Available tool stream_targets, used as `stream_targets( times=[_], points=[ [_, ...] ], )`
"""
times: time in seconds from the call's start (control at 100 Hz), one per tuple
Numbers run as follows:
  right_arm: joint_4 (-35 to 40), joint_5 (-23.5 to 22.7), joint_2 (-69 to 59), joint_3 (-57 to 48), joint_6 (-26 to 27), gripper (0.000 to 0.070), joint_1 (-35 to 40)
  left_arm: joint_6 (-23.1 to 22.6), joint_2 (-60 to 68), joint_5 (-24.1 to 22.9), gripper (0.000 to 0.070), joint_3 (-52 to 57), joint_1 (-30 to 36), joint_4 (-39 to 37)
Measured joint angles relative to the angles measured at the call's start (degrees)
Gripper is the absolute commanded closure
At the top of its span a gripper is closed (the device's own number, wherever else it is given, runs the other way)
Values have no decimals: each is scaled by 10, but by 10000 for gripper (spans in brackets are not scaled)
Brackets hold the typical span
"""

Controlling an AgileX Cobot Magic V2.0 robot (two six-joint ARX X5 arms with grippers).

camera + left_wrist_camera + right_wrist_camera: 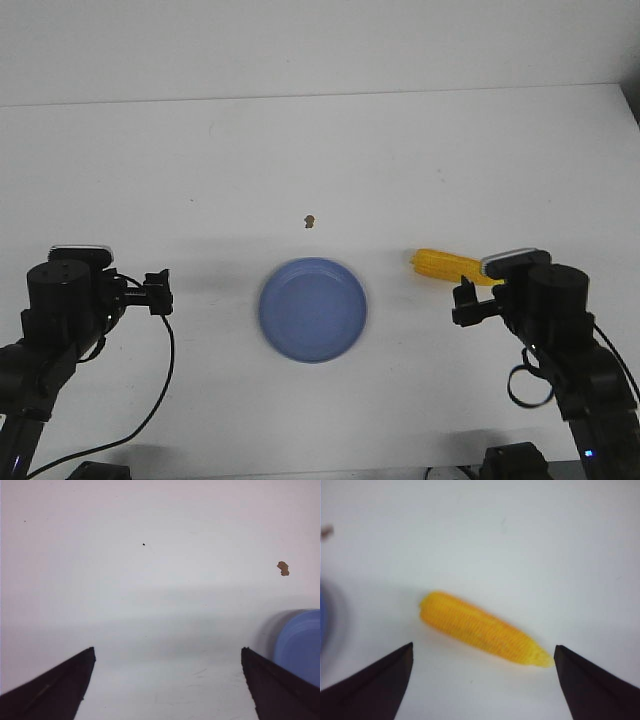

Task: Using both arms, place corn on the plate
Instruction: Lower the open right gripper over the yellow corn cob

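The yellow corn (442, 265) lies on the white table to the right of the blue plate (313, 308), its pointed end partly hidden behind my right arm. In the right wrist view the corn (482, 628) lies just ahead of my open right gripper (483, 652), untouched, between the wide-spread fingers (380, 680). My right gripper (465, 300) sits close to the corn's near side. My left gripper (158, 290) is open and empty to the left of the plate. In the left wrist view the left gripper (167, 652) shows bare table between its fingers, with the plate's edge (300, 645) beside one finger.
A tiny brown speck (310, 221) lies on the table behind the plate; it also shows in the left wrist view (283, 568). The table's far edge (320, 95) meets the wall. Black cables hang by both arms near the front edge.
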State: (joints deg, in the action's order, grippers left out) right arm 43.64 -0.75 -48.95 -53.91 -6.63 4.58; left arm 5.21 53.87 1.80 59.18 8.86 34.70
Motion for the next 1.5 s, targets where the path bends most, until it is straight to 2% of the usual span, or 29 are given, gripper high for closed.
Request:
stream_targets(
  times=[0.27, 0.45, 0.59, 0.74, 0.89, 1.1, 1.33, 1.5],
  points=[
    [117, 59, -167, -119, -121, 90, 47, 2, 0, 0, 115, 0, 0, 0],
    [129, 68, -253, -123, -186, 85, 59, 4, 0, 0, 115, 0, 0, 0],
    [139, 70, -299, -123, -217, 76, 62, 9, 0, 9, 115, 0, 0, 0],
    [137, 73, -315, -123, -254, 75, 63, 16, 0, 21, 115, 0, 0, 0],
    [107, 116, -322, -123, -296, 65, 61, 17, 0, 26, 115, 0, 0, 0],
    [87, 114, -330, -123, -367, 65, 55, 17, 0, 26, 115, 0, 0, 0],
    [83, 84, -370, -123, -391, 65, 52, 18, 0, 40, 115, 0, 0, 1],
    [61, 84, -393, -123, -402, 65, 50, 18, 0, 43, 115, 0, 0, 1]
  ],
)
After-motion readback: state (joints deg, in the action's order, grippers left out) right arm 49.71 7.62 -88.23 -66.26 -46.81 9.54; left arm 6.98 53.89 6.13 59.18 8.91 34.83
